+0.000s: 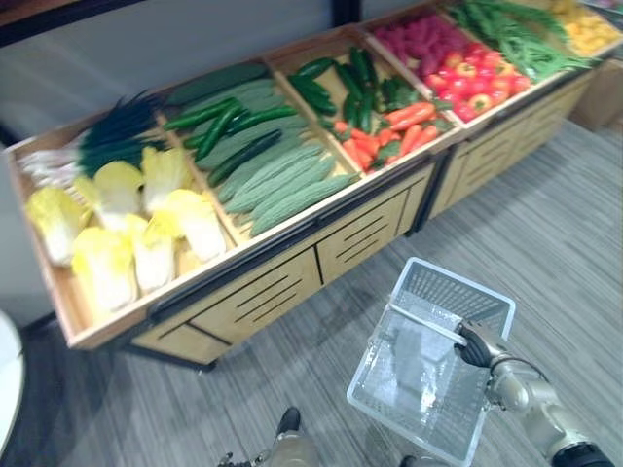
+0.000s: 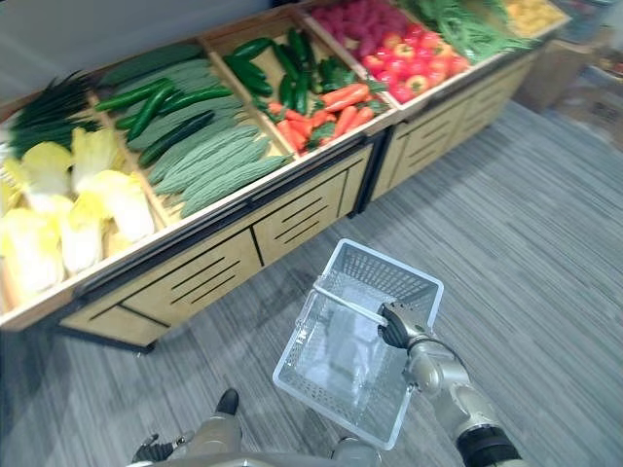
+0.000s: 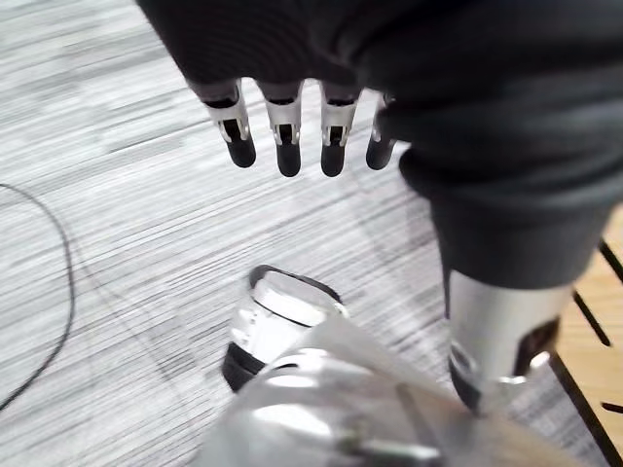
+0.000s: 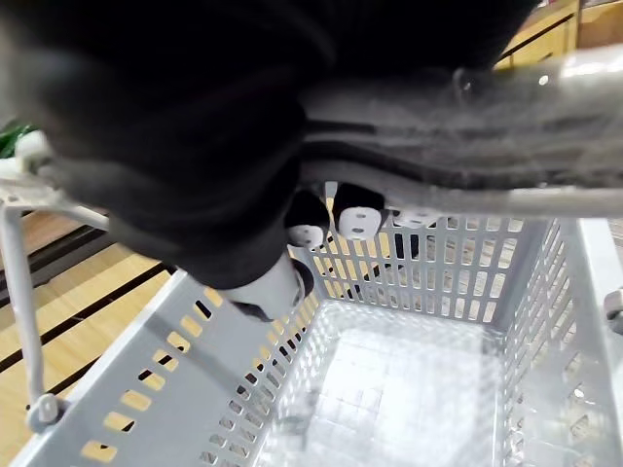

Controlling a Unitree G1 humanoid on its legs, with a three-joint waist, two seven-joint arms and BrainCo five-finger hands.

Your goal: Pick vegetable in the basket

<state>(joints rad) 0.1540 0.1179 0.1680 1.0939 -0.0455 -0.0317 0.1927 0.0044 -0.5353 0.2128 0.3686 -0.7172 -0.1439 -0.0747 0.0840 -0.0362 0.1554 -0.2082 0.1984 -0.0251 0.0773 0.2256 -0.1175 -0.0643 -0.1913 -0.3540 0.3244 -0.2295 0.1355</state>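
Big wooden produce stand (image 1: 263, 292) runs corner to corner. Its far end is cut off, so the yellow stuff (image 1: 589, 29) there is anyone's guess. The vegetables all sit in its bins: cabbages (image 1: 122, 229), cucumbers (image 1: 229, 122), carrots (image 1: 409, 117). The white mesh basket (image 2: 384, 263) hangs over the floor (image 1: 545, 233) just in front, with the right hand (image 1: 477, 345) curled round its handle (image 1: 419, 318). In the wrist view its fingers are mostly hidden under the dark cover. The left hand (image 3: 282, 136) hangs low, fingers loose and straight, holding nothing.
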